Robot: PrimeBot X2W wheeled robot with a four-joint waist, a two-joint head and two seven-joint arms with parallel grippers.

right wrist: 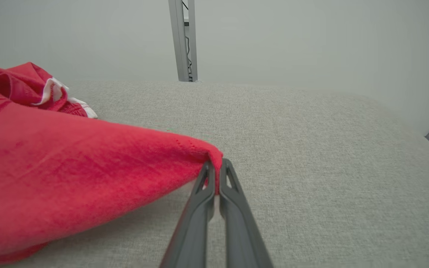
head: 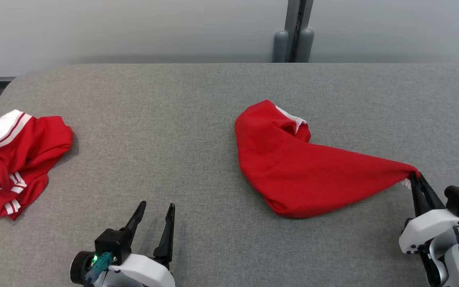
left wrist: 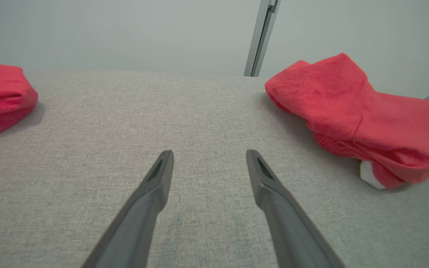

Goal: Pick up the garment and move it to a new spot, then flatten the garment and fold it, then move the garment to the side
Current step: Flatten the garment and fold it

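- Red fabric, the garment (head: 293, 167), lies in a loose heap on the grey counter (head: 173, 99), right of centre. One corner is drawn out to a point toward the near right edge.
- Right tool (head: 414, 176): clenched on that drawn-out corner. The right wrist view shows cloth pinched between the two tips, with the fabric taut from the pinch back to the heap.
- Left tool (head: 157, 204): released, jaws wide, nothing between them. It hovers low over bare counter, well apart from the garment.
- A second garment (head: 14, 159), red with white bands, lies crumpled at the far left of the counter, touched by neither tool.
- Step in hand, as judged: the first, picking up and relocating. The bulk rests on the counter; only the gripped corner is raised.
- Next move, as judged: let go of the corner and bring the right tool left to the heap. A hold on so little cloth could slip under drag across the textured counter.
- Flattening will call for the left tool to take a second corner or hem. None lies open to it at present; the white-trimmed opening is tucked on the far side of the heap.
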